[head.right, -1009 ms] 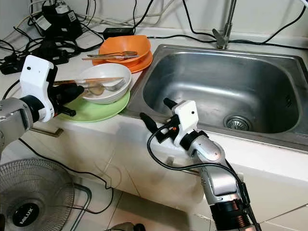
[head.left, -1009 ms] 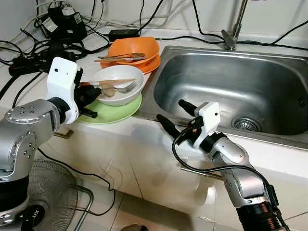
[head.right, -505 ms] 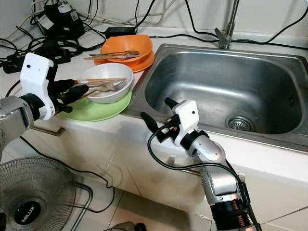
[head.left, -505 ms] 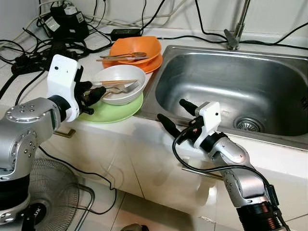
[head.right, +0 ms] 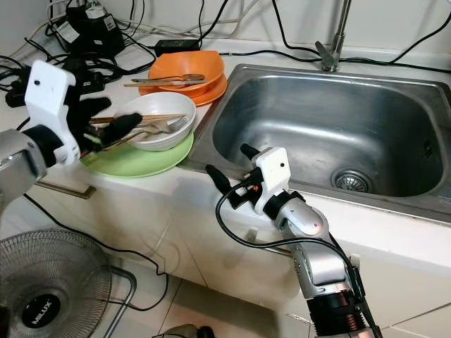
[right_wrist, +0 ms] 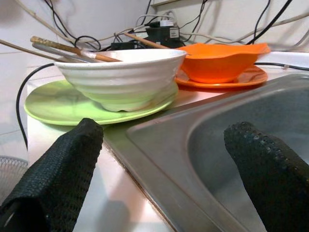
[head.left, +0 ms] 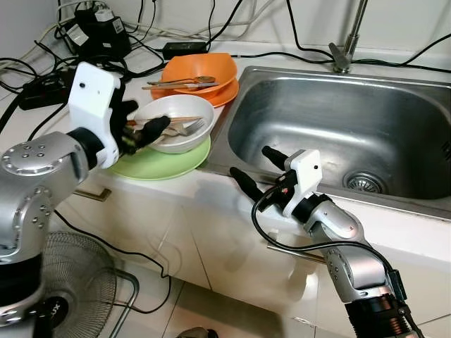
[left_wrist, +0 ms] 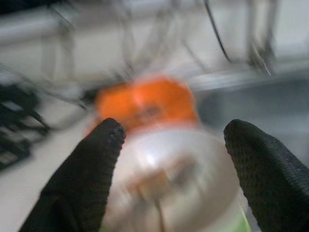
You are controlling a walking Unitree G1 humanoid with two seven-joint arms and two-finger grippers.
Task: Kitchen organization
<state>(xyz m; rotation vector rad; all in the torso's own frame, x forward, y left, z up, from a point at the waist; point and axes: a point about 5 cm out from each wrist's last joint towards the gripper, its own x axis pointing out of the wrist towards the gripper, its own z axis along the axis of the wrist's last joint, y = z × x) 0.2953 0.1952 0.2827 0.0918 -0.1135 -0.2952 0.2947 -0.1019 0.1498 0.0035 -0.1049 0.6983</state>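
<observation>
Our left gripper (head.left: 141, 132) sits at the white bowl's (head.right: 151, 121) 9 o'clock rim, fingers spread wide and holding nothing. In the blurred left wrist view the two fingers (left_wrist: 87, 169) stand on either side of the bowl, which suggests we have just let go of the utensils inside and are drawing away. Chopsticks (head.left: 169, 120) and a fork (head.right: 165, 127) lie across the bowl, handles pointing toward the gripper, so they are easy to reach from that side.

The bowl rests on a green plate (head.left: 173, 158) near the counter's front edge. At its 1 o'clock an orange bowl (head.left: 201, 69) sits on an orange plate (head.right: 211, 91), with a spoon (head.left: 187, 81) and more chopsticks laid over it. The sink (head.left: 352, 127) lies at the bowl's 3 o'clock, just beside the plates, a short carry for the dishes.

Our right gripper (head.left: 257, 169) hangs at the sink's front rim, also wide open and empty, pointed toward the dishes. We judge the sorting is about done.
</observation>
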